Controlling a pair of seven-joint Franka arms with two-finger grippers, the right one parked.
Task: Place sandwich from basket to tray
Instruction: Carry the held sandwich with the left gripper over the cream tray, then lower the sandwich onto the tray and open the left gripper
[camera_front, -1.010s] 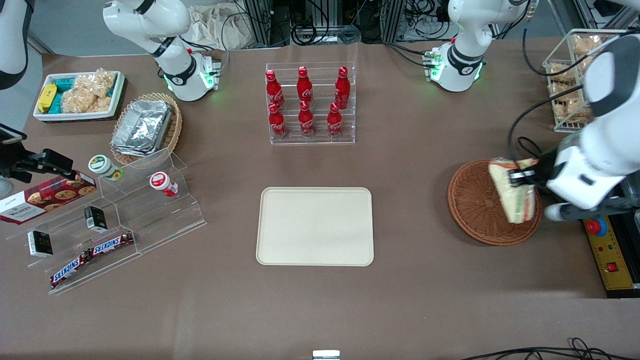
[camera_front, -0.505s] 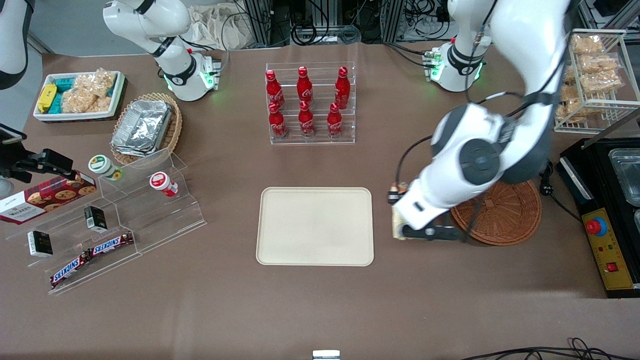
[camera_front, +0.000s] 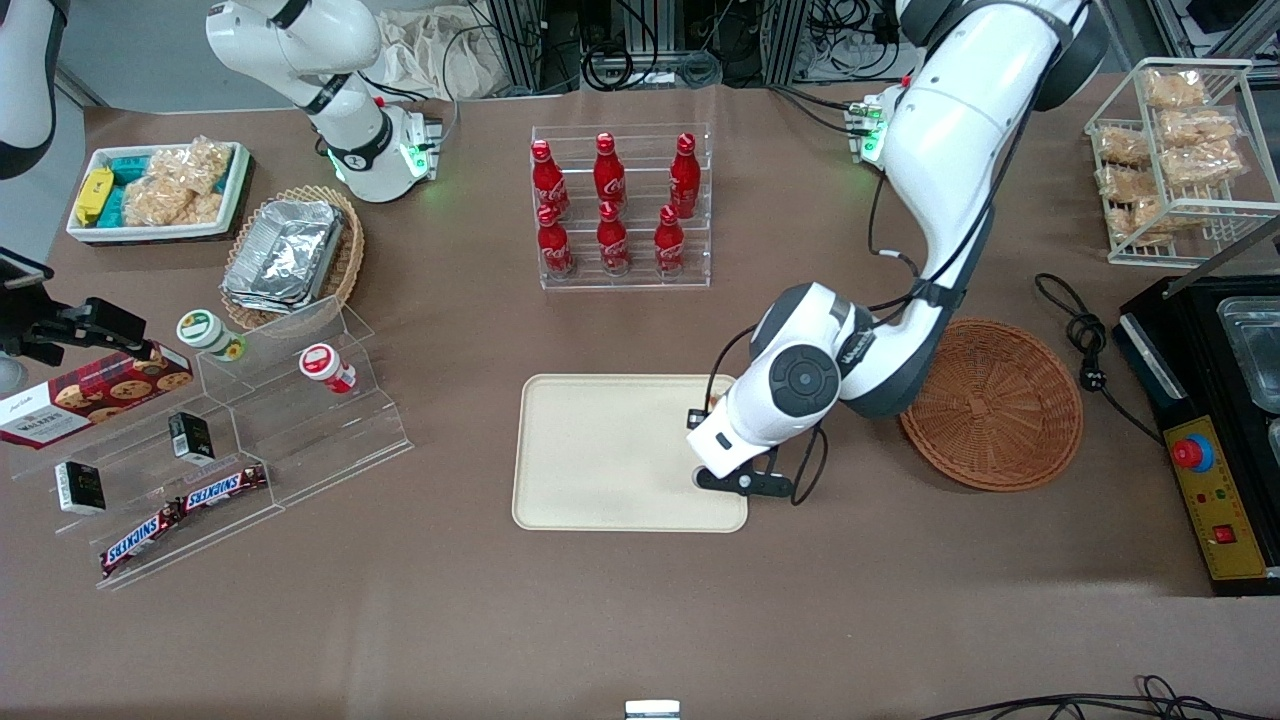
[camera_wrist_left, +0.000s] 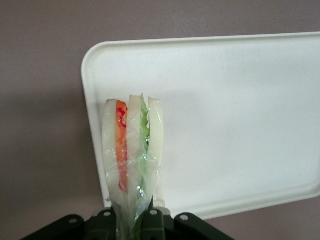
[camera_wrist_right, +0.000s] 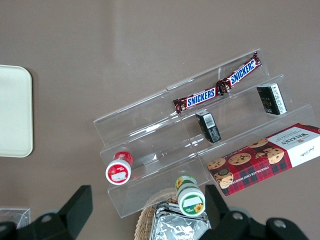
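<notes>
At the parked arm's end of the table sits a white bin of snacks (camera_front: 158, 192). Near it is a tan basket (camera_front: 345, 262) with foil containers (camera_front: 285, 255) in it. Closer to the front camera stands a clear step shelf (camera_front: 300, 440). It holds two small jars (camera_front: 328, 367), a cookie box (camera_front: 95, 395), little dark packs and two Snickers bars (camera_front: 185, 510).

In the middle, farther from the camera, a clear rack (camera_front: 620, 210) holds six red bottles (camera_front: 612, 237). Nearer the camera lies the tray (camera_front: 600, 455) — flat, cream, with round corners.

The gripper (camera_wrist_left: 134, 220) hangs over the end of the tray that is nearer the basket, just inside the rim. In the front view the arm's white wrist covers it. The wrist view shows it well: the jaws are pinched close on the sandwich (camera_wrist_left: 132, 145), holding it by its lower part through the clear wrap. The sandwich stands on edge, with pale bread, an orange layer and a green layer. The tray's corner shows under it. I cannot tell if it touches the tray.

Next comes the basket (camera_front: 990, 405) — round, red-brown and woven — beside the tray, with nothing in it. Toward the working arm's end stands a wire rack (camera_front: 1180, 150) with crumbly snack bags, and a black box with a red button (camera_front: 1190, 452).
</notes>
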